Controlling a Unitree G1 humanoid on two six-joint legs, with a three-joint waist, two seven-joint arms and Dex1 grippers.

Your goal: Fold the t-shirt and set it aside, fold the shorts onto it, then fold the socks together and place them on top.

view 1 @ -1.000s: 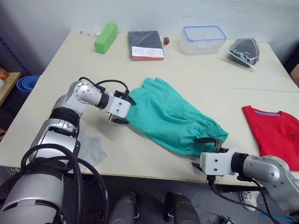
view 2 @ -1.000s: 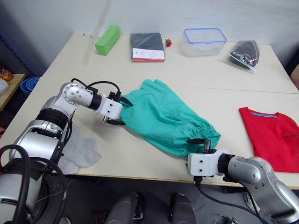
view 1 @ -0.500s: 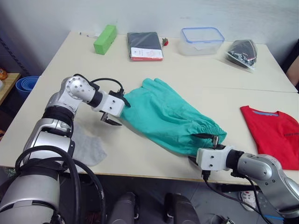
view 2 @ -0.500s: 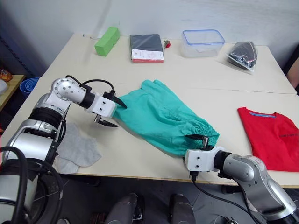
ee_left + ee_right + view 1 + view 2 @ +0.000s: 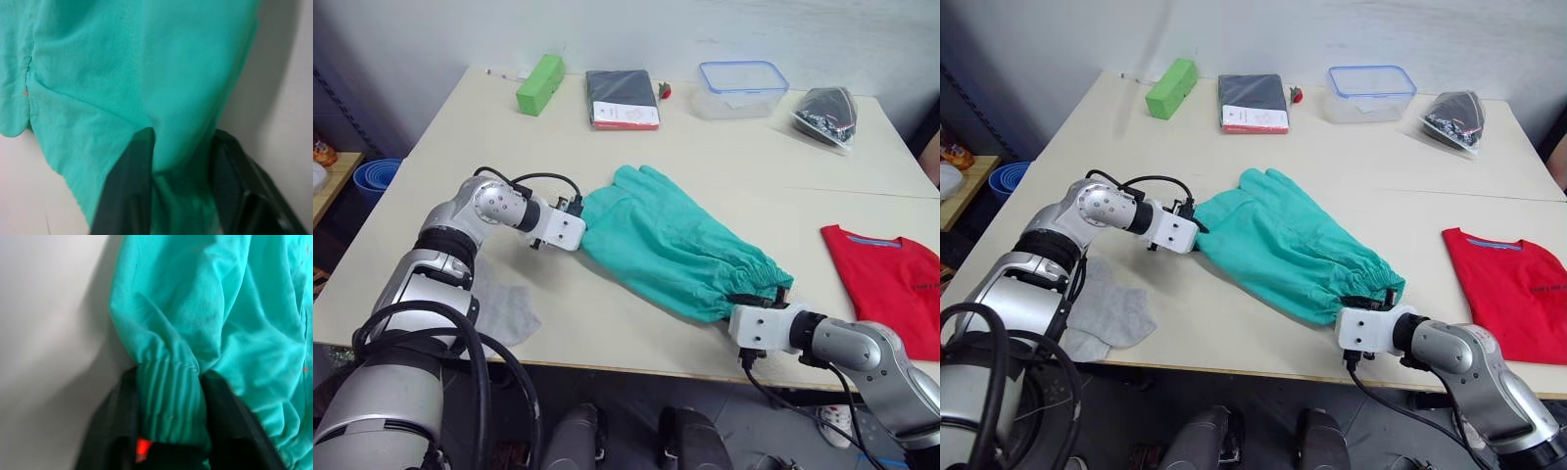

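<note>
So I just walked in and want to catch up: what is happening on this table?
The robot is working on the teal shorts. Its left pincer is shut on the leg end, and its right pincer is shut on the elastic waist at the near table edge. The red t-shirt lies to the right, and grey socks lie by the left arm.

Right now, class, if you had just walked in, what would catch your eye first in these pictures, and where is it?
The teal-green shorts lie stretched across the middle of the table, with the left gripper clamped on one end and the right gripper on the gathered waist at the near edge. The bright red t-shirt lies flat at the robot's right.
</note>
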